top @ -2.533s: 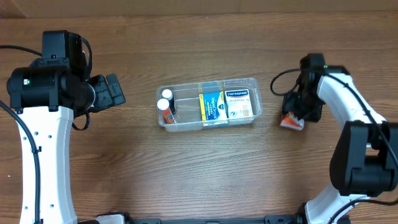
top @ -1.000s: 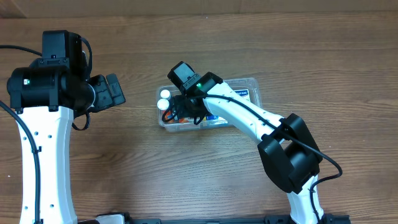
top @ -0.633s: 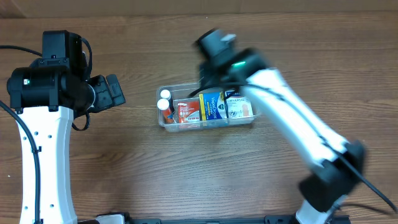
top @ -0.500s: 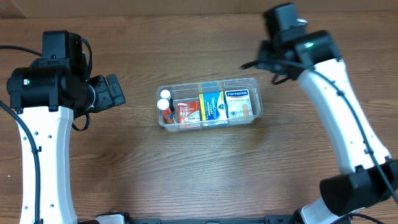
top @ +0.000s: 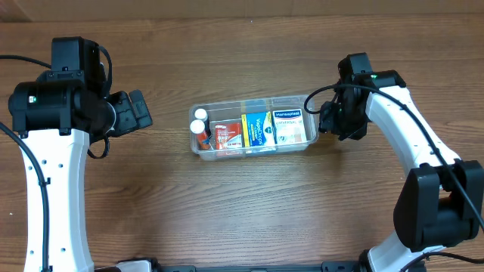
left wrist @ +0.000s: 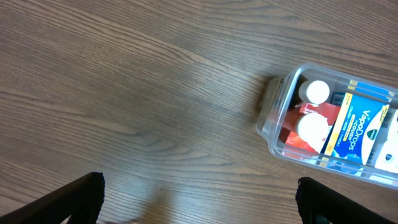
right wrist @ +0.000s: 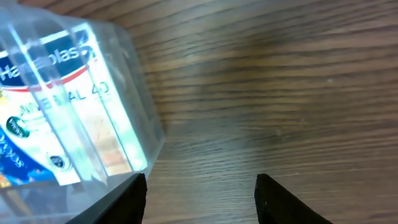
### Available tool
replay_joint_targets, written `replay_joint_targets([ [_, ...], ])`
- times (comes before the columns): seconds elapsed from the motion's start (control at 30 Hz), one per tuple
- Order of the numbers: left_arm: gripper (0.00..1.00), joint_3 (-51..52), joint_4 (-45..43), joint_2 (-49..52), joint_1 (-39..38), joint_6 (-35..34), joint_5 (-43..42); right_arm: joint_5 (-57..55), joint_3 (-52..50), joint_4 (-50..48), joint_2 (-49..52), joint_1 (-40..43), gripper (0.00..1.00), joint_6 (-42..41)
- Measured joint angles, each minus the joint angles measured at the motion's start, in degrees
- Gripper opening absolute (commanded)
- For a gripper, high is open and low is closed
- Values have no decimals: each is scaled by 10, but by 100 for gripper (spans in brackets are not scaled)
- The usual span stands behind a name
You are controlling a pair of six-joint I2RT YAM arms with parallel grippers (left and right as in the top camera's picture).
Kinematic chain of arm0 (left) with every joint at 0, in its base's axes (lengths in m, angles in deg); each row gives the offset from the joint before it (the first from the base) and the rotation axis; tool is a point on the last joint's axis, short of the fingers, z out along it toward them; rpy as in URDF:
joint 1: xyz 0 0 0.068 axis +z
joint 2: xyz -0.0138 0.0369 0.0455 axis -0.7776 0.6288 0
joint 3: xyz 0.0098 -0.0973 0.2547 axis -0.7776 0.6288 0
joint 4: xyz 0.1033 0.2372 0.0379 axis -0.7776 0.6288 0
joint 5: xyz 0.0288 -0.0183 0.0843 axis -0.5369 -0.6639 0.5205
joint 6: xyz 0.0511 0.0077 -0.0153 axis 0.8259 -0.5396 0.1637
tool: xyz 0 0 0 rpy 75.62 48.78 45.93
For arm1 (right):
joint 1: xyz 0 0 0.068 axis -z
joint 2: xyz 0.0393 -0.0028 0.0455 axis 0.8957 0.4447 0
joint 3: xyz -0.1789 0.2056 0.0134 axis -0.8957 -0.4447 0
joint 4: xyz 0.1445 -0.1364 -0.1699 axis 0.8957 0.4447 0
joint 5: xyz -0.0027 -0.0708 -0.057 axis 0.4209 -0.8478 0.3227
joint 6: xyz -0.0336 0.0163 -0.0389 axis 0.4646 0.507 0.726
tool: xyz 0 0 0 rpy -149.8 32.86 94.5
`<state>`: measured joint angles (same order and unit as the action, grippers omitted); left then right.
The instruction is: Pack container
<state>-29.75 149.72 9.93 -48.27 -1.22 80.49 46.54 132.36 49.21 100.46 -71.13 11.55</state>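
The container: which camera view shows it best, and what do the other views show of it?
Overhead: the whole container is visible, all items inside. The left wrist shows only one end, with two white caps; the right wrist only a corner, by the plaster box.

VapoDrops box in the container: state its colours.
Blue with yellow edges; the box shows best in the left wrist view.

The red box (top: 226, 136) now lies in the container (top: 227, 112); the right end effector (top: 329, 121) has withdrawn beside it.
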Motion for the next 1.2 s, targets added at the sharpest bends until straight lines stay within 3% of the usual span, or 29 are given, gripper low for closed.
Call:
replay_joint_targets([
  [0.07,100,0,0,0,0,0,0,22,0,2,0,0,59,20],
  [0.13,100,0,0,0,0,0,0,33,0,4,0,0,69,28],
  [0.27,100,0,-4,0,0,0,0,19,0,-19,0,0,79,33],
  [0.33,100,0,-21,0,0,5,0,-21,5,-40,0,0,100,25],
  [0.57,100,2,-217,23,0,78,-24,-97,155,-149,1,11,100,21],
  [0.77,100,5,-167,138,0,112,-41,-83,163,-73,0,62,100,14],
  [0.87,100,8,-166,136,0,132,-49,-78,157,-53,-27,71,100,9],
  [1.0,100,43,-200,56,0,137,-63,-77,49,-97,-207,70,100,-14],
  [1.2,100,316,-283,-263,0,146,-82,-94,-214,-167,-483,70,100,-24],
])
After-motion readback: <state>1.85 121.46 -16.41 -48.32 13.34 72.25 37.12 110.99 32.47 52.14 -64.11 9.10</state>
